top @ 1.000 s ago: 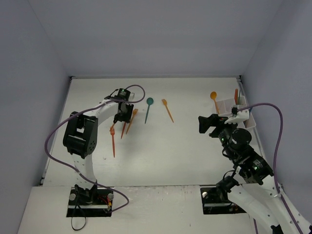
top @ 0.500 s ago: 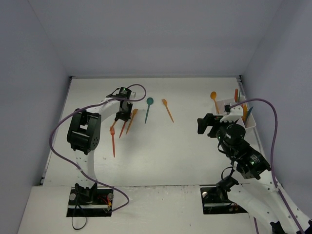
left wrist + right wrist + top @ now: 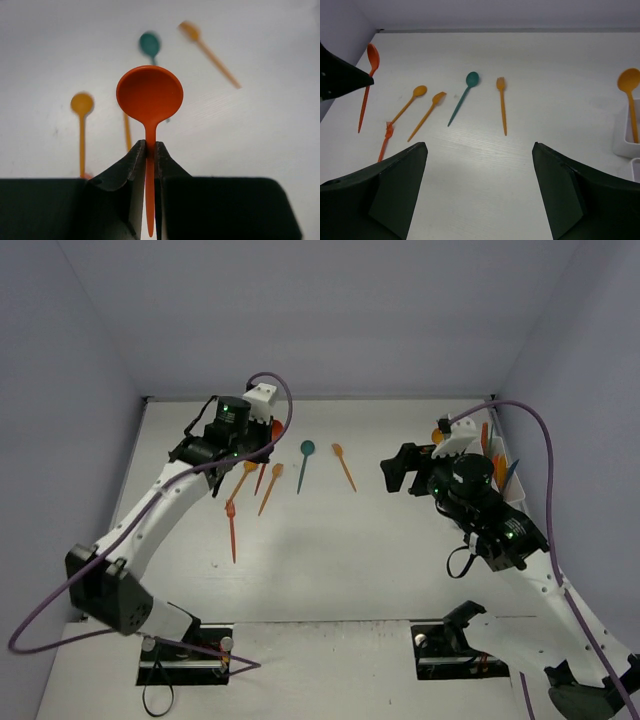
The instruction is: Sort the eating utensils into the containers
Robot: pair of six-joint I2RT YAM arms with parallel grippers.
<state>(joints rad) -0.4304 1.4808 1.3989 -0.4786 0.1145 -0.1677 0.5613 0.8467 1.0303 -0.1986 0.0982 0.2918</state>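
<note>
White table (image 3: 340, 550), left end effector (image 3: 150, 149) now raised, clamping red-orange spoon (image 3: 149, 95)

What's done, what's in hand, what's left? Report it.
Done: a few utensils stand in the white organizer. In hand: the left gripper is shut on a red-orange spoon. Left: at least five more lie loose on the table, among them the teal spoon; the right gripper is open and empty.

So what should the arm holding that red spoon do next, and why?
Probably carry the red-orange plastic spoon toward the white plastic organizer on the right: the left jaws are shut on its handle, so it seems ready to be sorted.
</note>
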